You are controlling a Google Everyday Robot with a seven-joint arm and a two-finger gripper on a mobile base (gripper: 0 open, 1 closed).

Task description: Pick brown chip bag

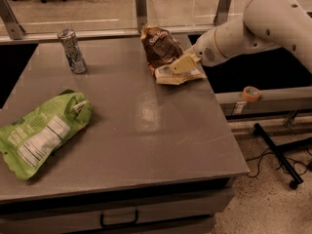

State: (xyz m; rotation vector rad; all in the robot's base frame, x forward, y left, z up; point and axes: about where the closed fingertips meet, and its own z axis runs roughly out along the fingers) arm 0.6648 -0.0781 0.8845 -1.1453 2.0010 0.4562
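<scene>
Step in hand: closing in on the brown chip bag [159,47], which lies at the far right of the table [161,140], close to its edge.

Gripper [182,65] sits low over the bag's pale end, touching or nearly so. Open or closed: cannot tell.

Judgement: crumpled foil likely slips, so bite a thick fold nearer the middle rather than the thin end, then lift straight up.

Bag: dark brown, wrinkled, white lettering on top, cream end toward the arm. Green chip bag [41,133] and can [72,51] are well apart from it.
</scene>
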